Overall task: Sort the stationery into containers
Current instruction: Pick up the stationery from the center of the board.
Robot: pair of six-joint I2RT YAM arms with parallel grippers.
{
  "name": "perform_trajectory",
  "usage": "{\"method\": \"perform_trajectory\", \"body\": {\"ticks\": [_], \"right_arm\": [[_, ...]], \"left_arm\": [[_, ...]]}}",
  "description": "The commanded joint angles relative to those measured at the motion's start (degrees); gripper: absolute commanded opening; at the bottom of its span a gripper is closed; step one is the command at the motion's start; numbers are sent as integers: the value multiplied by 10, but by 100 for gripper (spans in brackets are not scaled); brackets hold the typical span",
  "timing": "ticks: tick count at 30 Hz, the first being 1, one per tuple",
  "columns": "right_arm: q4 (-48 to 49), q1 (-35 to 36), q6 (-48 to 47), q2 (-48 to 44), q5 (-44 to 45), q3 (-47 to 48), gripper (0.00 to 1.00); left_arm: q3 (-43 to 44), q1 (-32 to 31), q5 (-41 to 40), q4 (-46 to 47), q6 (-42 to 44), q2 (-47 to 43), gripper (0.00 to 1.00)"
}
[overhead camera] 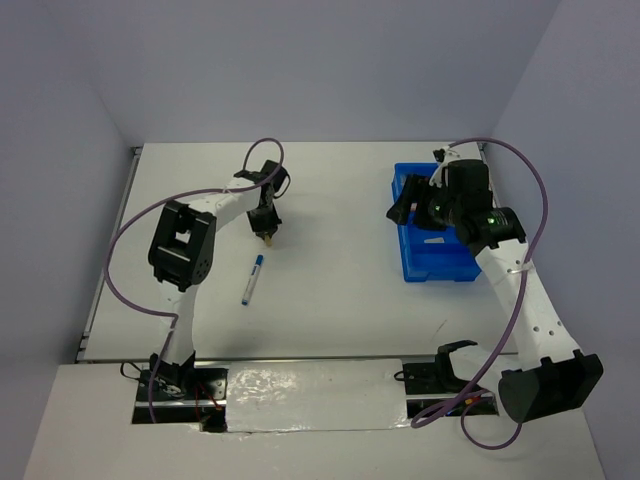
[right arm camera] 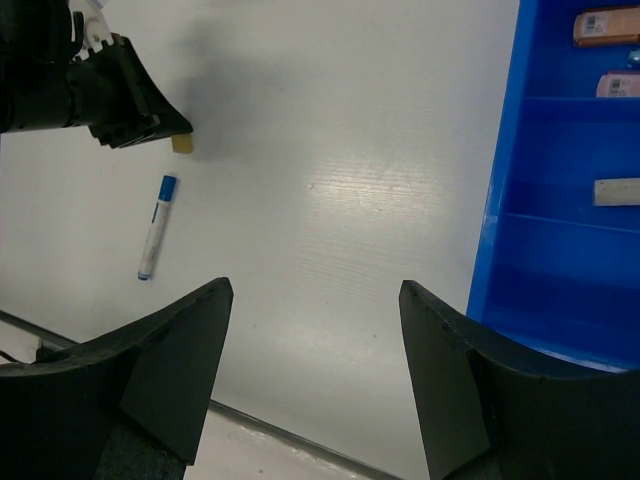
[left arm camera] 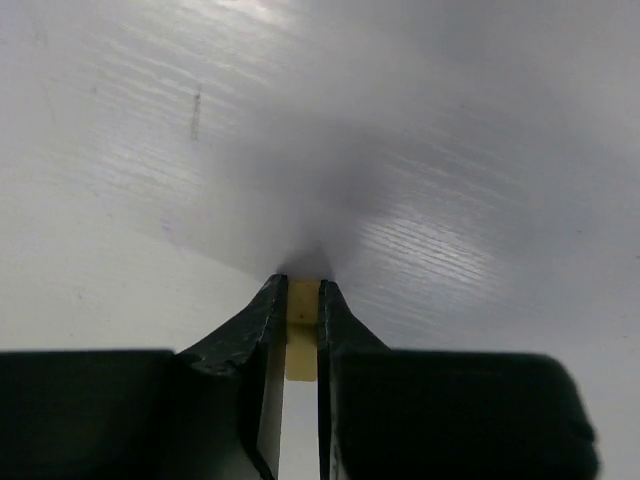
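Note:
My left gripper (overhead camera: 268, 234) is shut on a tan stub (left arm camera: 302, 330), held between its fingertips just above the white table; the stub also shows in the right wrist view (right arm camera: 183, 145). A white pen with a blue cap (overhead camera: 252, 279) lies on the table near it, also in the right wrist view (right arm camera: 155, 228). The blue compartment tray (overhead camera: 412, 262) stands at the right. My right gripper (right arm camera: 315, 300) is open and empty, hovering left of the tray's edge (right arm camera: 497, 200). The tray holds an orange piece (right arm camera: 606, 27), a pink piece (right arm camera: 618, 85) and a grey stub (right arm camera: 616, 191).
The left arm's purple cable (overhead camera: 130, 235) loops over the table's left side. The right arm (overhead camera: 500, 250) reaches over the tray. The table's near edge (right arm camera: 270, 425) shows at the bottom of the right wrist view.

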Motion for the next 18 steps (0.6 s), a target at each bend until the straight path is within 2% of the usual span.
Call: {"method": "perform_trajectory", "body": {"ticks": [1,3,4,6,9,11,12,18], "right_arm": [[-14,1,-22,-2,5,38,76],[-30,0,-29,4,10,43,76],[-42,-1,-33,15,15,52,76],[-63,-21,-35,28,27,61,76],[-69,-80,-25,24,-9,59,76],[-74,-102,-12,11,-9,60,76],[-82,-105,-3,3,5,67,76],[-104,-104,60,-51,48,79,76]], "left_arm": [[30,-19,41,30,17,19,17],[88,-32,63,28,31,32,3],[112,-41,73,25,39,39,0],[184,-68,91,26,54,61,0],[243,-95,137,64,61,73,0],[252,-113,160,102,63,67,0],[251,-119,197,156,63,64,0],[258,-174,322,335,60,68,0]]}}
